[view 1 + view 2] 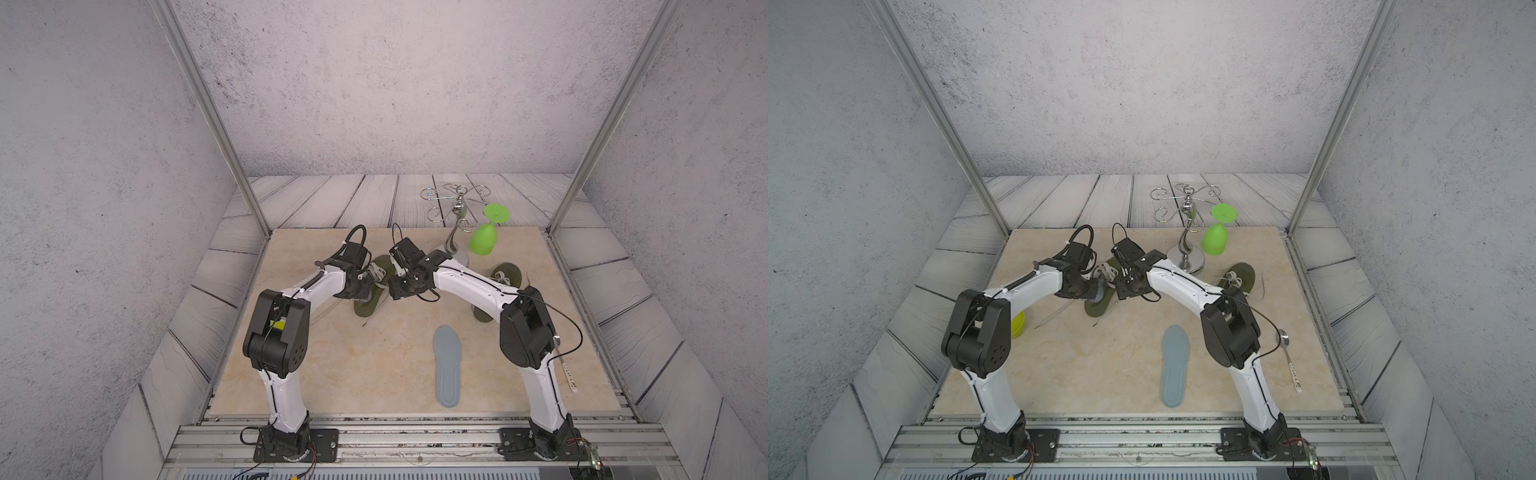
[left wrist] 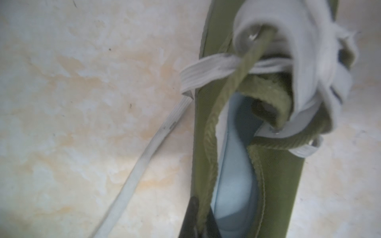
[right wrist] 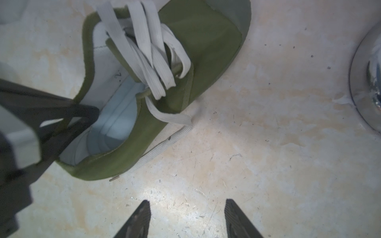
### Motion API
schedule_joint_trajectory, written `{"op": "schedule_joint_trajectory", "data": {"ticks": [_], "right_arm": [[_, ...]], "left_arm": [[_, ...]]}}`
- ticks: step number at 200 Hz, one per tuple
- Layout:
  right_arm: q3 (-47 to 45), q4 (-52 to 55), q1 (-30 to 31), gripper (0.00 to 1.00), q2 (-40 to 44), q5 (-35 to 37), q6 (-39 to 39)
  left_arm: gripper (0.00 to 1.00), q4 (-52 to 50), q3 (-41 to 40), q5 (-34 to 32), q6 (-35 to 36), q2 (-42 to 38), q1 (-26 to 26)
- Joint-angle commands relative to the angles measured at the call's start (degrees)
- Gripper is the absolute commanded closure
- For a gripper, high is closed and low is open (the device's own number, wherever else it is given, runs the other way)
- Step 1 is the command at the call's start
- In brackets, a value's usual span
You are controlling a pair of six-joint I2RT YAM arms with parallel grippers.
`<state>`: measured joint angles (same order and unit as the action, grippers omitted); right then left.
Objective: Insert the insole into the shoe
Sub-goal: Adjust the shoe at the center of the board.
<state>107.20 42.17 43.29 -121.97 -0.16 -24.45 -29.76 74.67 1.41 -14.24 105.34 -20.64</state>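
The left claw [image 2: 201, 221] is clamped on the collar [image 2: 210, 144] of the olive shoe [image 3: 198, 41], whose long axis runs away from that grip toward the laces [image 3: 148, 61]. The light-blue insole [image 3: 115, 115] lies inside, just past its tips. The right claw [image 3: 187, 218], wide and empty, hovers over the counter [image 3: 288, 154] beside the shoe's flank, probably the freer one to press it flat.

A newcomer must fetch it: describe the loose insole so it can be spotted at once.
Find the beige table with two robot arms at its near edge. On its front part, just inside the right arm, lies the insole. Unlike the green shoes farther back, it is flat, grey-blue, foot-shaped and lies alone.
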Motion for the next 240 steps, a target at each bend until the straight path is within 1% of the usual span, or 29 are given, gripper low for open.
{"op": "schedule_joint_trajectory", "data": {"ticks": [1,26,40,58,70,105,119,159,183,206,230,240], "right_arm": [[1.61,0.32,0.22,0.38,1.43,0.43,-1.72],[2.4,-1.56,0.55,0.4,0.09,2.45,-1.84],[4.29,-1.49,0.83,0.47,-1.7,3.33,-2.12],[8.31,1.14,0.95,0.57,-4.22,2.36,-3.42],[8.36,0.9,1.47,0.61,-4.22,3.39,-4.45],[5.68,-0.95,2.85,0.61,-3.56,6.99,-10.49],[4.72,-1.83,2.93,0.62,-4.04,7.5,-12.82],[2.35,-5.93,3.03,0.65,-4.74,5.51,-18.21],[1.08,-7.46,3.04,0.67,-5.2,5.54,-19.83],[-2.72,-11.72,2.61,0.67,-4.13,4.21,-21.11],[-3.91,-13.88,1.76,0.67,-4.17,2.34,-20.1],[-3.93,-14.57,1.32,0.67,-4.2,1.11,-19.21]], "left_arm": [[1.0,5.03,-3.14,7.74,-6.04,-3.94,-0.01],[1.0,7.27,-5.13,10.93,-9.23,-3.59,0.16],[1.0,8.61,-5.9,11.68,-10.54,-3.46,0.25],[1.0,8.72,-6.07,11.58,-11.46,-3.6,0.25],[1.0,8.75,-6.3,10.78,-12.43,-3.98,0.25],[1.0,11.44,-8.22,10.51,-17.55,-4.79,0.19],[1.0,12.23,-8.76,10.89,-18.57,-4.79,0.14],[1.0,12.64,-10.19,10.76,-19.07,-5.38,0.13],[1.0,12.36,-10.76,10.3,-18.72,-5.86,0.13],[1.0,12.8,-11.7,10.34,-17.79,-6.44,0.17],[1.0,15.09,-13.43,13.04,-16.8,-7.23,0.68],[1.0,16.09,-14.15,15.19,-16.35,-7.21,1.25]]}}
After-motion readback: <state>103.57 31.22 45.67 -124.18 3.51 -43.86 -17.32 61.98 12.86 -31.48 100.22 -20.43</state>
